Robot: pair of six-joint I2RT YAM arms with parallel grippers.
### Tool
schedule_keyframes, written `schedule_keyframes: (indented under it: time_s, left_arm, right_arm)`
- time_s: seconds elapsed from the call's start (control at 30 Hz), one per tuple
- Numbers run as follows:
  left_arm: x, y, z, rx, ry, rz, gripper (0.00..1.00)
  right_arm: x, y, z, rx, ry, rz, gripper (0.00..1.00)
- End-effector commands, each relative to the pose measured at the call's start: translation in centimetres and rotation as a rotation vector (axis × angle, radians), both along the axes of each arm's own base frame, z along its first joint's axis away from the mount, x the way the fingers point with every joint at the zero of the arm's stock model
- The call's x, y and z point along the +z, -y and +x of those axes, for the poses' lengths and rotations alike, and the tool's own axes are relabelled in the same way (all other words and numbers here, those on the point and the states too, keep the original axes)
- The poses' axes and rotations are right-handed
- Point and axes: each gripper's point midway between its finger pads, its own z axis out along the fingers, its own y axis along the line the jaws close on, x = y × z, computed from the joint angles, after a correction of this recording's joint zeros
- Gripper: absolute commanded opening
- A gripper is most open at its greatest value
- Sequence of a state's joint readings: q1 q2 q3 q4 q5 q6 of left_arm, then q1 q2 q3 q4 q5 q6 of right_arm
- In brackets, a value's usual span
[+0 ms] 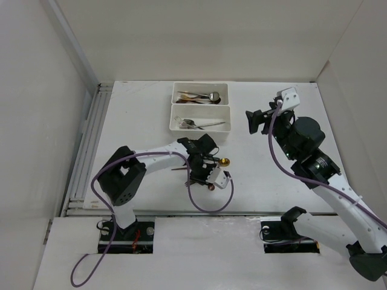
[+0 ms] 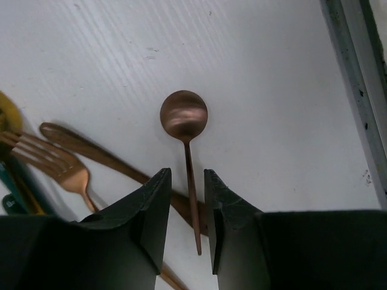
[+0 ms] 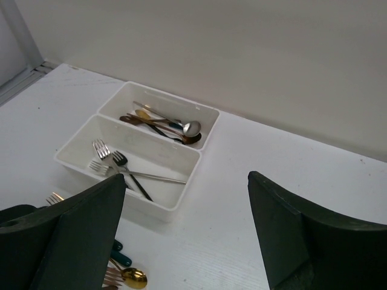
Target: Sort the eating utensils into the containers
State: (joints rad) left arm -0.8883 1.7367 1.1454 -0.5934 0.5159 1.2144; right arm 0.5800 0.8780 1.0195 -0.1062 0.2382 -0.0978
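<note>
Left claw straddles a spoon handle, with the trays beyond it at the far side.
On the table point(image 1: 145, 121), the white trays point(image 1: 175, 88) sit far-centre, with spoons in the farther one. The left gripper point(image 2: 187, 175), the nearer arm, stands narrow-jawed with the copper spoon point(image 2: 184, 118) handle running lengthwise between its jaws, seemingly not yet pinched. The right gripper point(image 1: 259, 121) hangs wide and empty, off right.

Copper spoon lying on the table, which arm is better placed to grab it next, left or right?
Left. The left gripper straddles the handle of the copper spoon, one finger each side, not yet pinching it. The right gripper hangs open away from it, holding nothing.
</note>
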Motion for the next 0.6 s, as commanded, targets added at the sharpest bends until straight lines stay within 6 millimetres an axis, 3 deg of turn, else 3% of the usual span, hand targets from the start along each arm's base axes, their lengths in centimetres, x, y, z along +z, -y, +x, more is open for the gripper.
schedule_keyframes:
  time_s: [0.0,0.17,0.33,0.37,0.4,0.47,0.5,0.57]
  left_arm:
    - [-1.2,-0.2,-0.4,-0.032,-0.021,0.062,0.25]
    - [-2.3,-0.8,-1.0,-0.065,-0.005,0.100,0.36]
    - [-3.7,-0.4,0.1,0.036,0.045,0.132,0.35]
    - [-4.1,-0.3,-0.1,0.048,0.042,0.144,0.28]
    - [-4.1,-0.1,-0.4,0.039,0.043,0.144,0.28]
    - [-4.1,-0.2,-0.2,0.053,0.047,0.152,0.09]
    - [-4.1,-0.1,-0.4,0.060,0.035,0.149,0.06]
    - [-2.3,1.2,-0.4,0.079,0.021,0.093,0.00]
  right_arm:
    - [0.5,0.8,-0.9,-0.029,0.008,0.030,0.87]
    - [0.1,1.3,-1.2,-0.039,-0.001,0.025,0.87]
    - [0.2,1.4,-1.5,-0.039,-0.001,0.025,0.87]
    - [0.2,1.6,-1.4,-0.048,-0.001,0.025,0.87]
    - [0.2,1.6,-1.4,-0.048,-0.001,0.025,0.87]
    - [0.0,1.6,-1.4,-0.048,-0.009,0.020,0.87]
    - [0.0,1.7,-1.4,-0.057,-0.009,0.020,0.87]
    - [0.0,1.8,-1.4,-0.058,-0.006,0.011,0.87]
